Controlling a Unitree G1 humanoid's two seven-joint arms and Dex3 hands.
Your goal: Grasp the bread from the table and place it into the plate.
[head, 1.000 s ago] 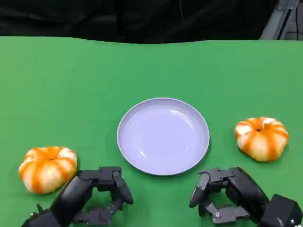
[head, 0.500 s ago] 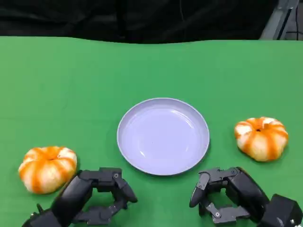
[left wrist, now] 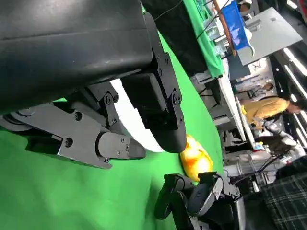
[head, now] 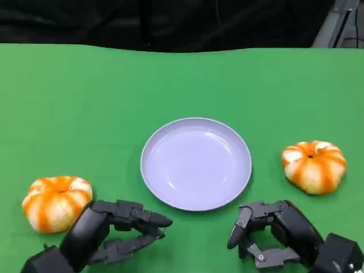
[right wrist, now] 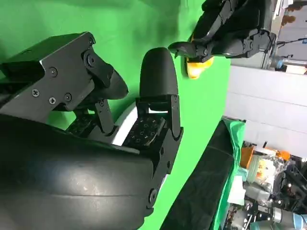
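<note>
Two orange-and-white striped round breads lie on the green table, one at the left (head: 57, 202) and one at the right (head: 314, 166). Between them sits the pale lilac plate (head: 196, 164) with nothing in it. My left hand (head: 116, 232) hovers low just right of the left bread, fingers stretched toward the plate, holding nothing. My right hand (head: 273, 233) stays near the front edge below the right bread, fingers bent but apart from the thumb, nothing in it. The left wrist view shows my left hand (left wrist: 96, 96), the plate's rim (left wrist: 136, 129), the right bread (left wrist: 196, 160) and my right hand (left wrist: 199, 199).
The green cloth (head: 85, 102) runs back to a dark edge at the far side. The right wrist view shows my right hand (right wrist: 96, 143), my left hand (right wrist: 225, 36) and the left bread (right wrist: 199, 67). A person in yellow (left wrist: 264, 108) stands far off beyond the table.
My left hand's fingers have uncurled and now stretch out toward the plate. The right hand, the plate and both breads have not moved.
</note>
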